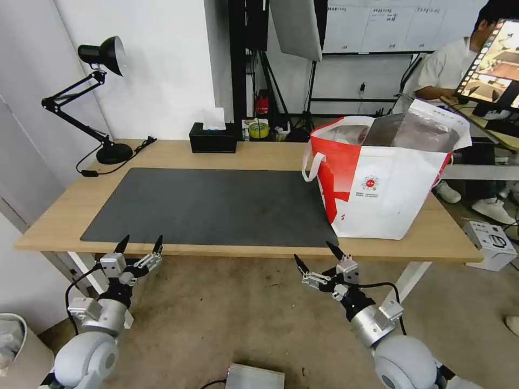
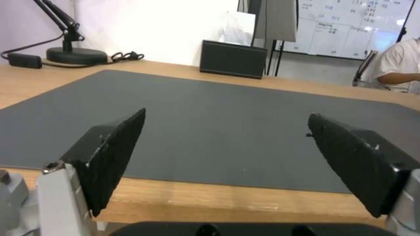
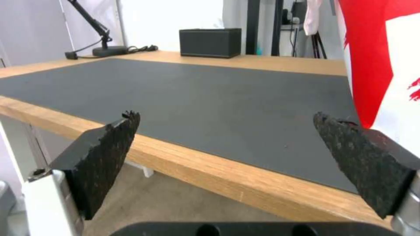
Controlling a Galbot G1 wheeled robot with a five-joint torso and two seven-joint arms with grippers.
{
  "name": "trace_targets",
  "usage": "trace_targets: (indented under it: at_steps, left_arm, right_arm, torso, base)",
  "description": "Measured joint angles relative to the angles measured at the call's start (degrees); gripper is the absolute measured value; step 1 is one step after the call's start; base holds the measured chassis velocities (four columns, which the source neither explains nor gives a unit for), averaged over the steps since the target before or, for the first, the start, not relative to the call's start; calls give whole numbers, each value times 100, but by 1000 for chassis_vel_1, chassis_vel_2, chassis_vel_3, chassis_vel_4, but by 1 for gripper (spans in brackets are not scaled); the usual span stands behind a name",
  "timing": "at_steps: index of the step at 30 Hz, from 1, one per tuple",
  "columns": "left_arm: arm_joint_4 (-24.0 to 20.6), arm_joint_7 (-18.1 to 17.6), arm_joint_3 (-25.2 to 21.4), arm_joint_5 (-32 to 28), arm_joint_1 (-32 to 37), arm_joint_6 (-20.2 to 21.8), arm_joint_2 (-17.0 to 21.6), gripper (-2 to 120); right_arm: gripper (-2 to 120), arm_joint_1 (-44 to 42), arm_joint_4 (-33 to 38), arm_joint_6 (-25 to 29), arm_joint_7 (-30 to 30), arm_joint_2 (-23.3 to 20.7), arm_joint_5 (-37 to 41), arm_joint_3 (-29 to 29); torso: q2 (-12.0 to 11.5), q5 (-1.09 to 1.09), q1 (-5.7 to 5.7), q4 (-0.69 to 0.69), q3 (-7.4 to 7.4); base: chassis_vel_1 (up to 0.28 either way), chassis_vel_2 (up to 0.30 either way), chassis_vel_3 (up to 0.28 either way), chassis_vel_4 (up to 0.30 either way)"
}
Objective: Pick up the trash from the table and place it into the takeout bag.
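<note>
Nothing is legible: the small print under the takeout bag's [image 1: 397,183] round red logo [image 1: 370,182] is too small to read.

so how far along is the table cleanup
It looks done: the grey mat and table hold no trash, only the takeout bag, tissue box and lamp. Left gripper and right gripper hang open, holding nothing. Nothing visible remains.

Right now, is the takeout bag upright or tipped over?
Upright. The bag stands on its base at the table's right end, mouth open upward, foil lining showing.
</note>
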Motion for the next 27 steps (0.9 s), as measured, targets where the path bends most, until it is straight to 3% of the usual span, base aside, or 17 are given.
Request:
trace_targets:
  at_steps: [27]
  left_arm:
    - [-13,-1,12,-10,-12,2,11,100]
  right_arm:
    - [100,0,0,0,0,0,0,0]
  torso:
    - [0,0,0,0,0]
  base:
    - [0,0,0,0]
